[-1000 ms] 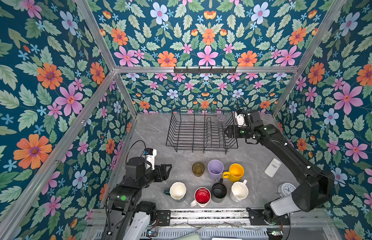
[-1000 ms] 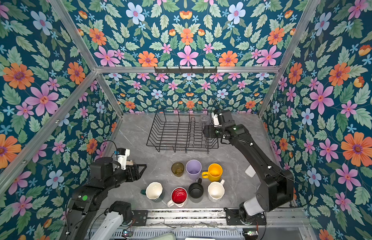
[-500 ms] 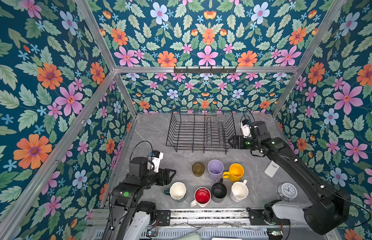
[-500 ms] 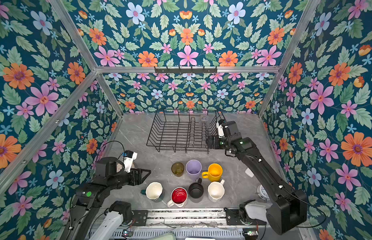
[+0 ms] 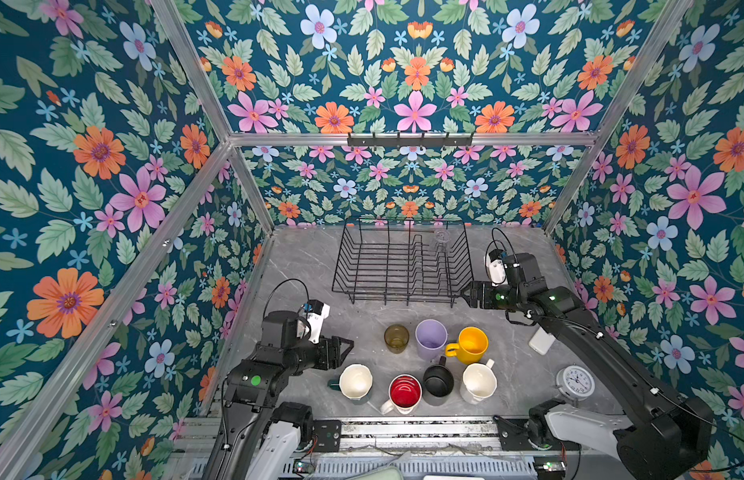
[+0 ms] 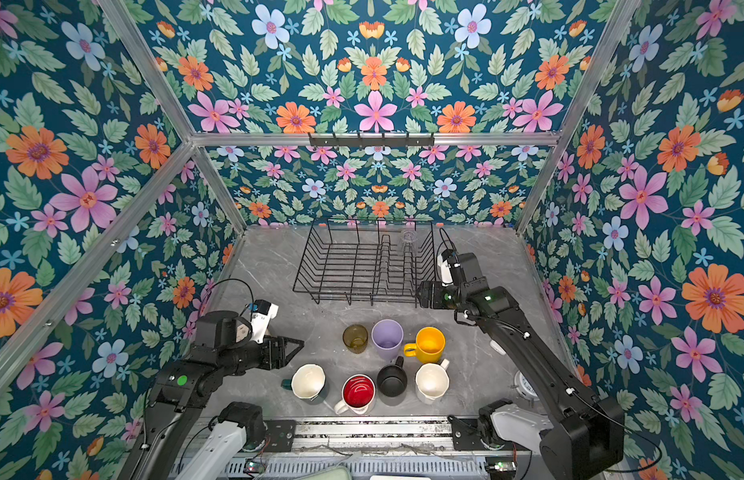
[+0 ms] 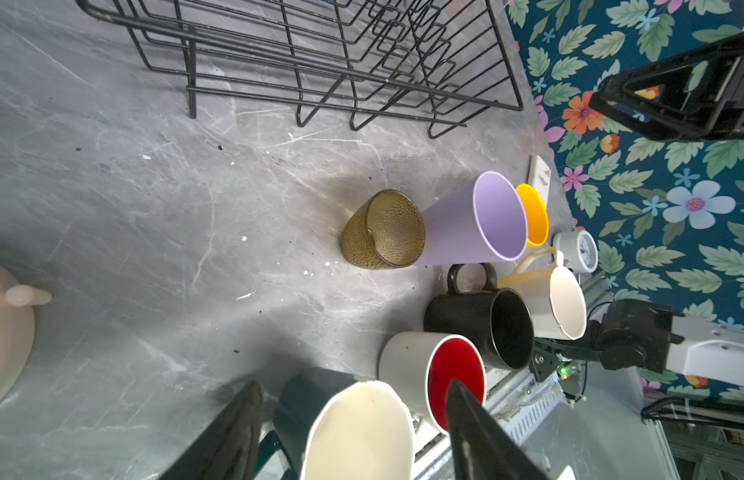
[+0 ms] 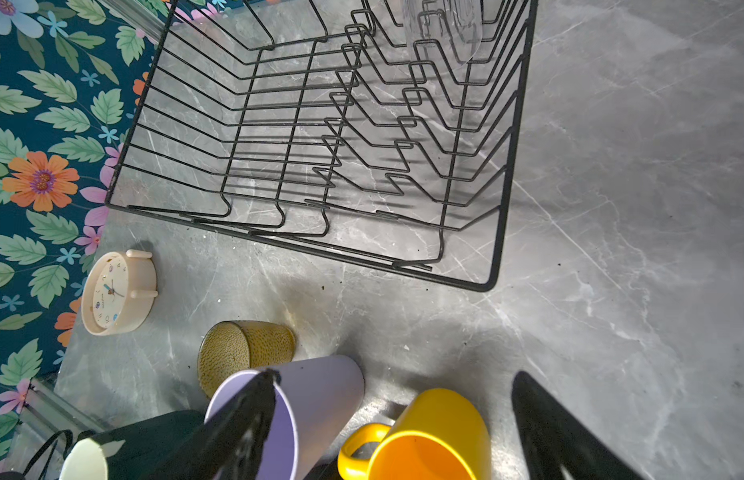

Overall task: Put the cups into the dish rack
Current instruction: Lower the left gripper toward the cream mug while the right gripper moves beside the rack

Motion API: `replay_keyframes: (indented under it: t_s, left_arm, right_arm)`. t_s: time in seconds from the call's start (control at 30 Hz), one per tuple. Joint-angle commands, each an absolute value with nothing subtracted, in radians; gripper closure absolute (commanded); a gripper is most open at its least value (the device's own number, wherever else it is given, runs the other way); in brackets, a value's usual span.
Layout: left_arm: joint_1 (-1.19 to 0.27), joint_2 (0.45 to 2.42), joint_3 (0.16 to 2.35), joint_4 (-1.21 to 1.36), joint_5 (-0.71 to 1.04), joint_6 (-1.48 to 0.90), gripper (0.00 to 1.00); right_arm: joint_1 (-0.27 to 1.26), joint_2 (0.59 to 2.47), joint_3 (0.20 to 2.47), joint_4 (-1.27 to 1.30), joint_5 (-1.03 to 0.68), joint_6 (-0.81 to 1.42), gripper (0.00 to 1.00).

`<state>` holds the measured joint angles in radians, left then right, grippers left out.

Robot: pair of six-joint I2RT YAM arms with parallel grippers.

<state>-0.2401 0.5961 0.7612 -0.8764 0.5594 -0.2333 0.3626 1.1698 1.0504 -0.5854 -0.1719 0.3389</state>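
The black wire dish rack (image 5: 399,291) (image 6: 362,291) stands at the back, with a clear glass (image 5: 442,239) (image 8: 445,29) among its loops. Two rows of cups stand in front: olive tumbler (image 5: 396,337), lilac tumbler (image 5: 431,338) and yellow mug (image 5: 470,344), then dark green mug (image 5: 355,381), red-lined white mug (image 5: 404,392), black mug (image 5: 438,380) and cream mug (image 5: 479,382). My left gripper (image 5: 344,345) (image 7: 353,384) is open just left of the dark green mug (image 7: 320,399). My right gripper (image 5: 465,295) (image 8: 397,374) is open and empty by the rack's front right corner, above the yellow mug (image 8: 428,432).
A white alarm clock (image 5: 574,381) and a small white box (image 5: 541,340) lie on the right of the grey counter. A cream clock (image 8: 112,291) stands at the left wall. A hook rail (image 5: 409,139) hangs on the back wall. Flowered walls close three sides.
My right gripper has drawn back from the rack's right side toward the front, leaving the clear glass in the rack. My left gripper has edged right toward the dark green mug.
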Motion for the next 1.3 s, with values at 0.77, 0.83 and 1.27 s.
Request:
replay_keyframes:
  t_s: [0.77,0.83,1.27]
  left_arm:
    - [-0.625,0.704,0.801,-0.94,0.23,-0.355,0.33]
    - [-0.635,0.7,0.802,-0.971,0.222,-0.357,0.34]
    - [-0.789,0.779,0.831,-1.042,0.13,-0.4,0.39]
  right_arm:
    - [0.364,1.116,1.031,-0.589,-0.188,0.359,0.11]
    - [0.363,1.116,1.031,-0.592,-0.189,0.359,0.11]
    - [0.363,1.071,1.016,-0.617,-0.179,0.362,0.11]
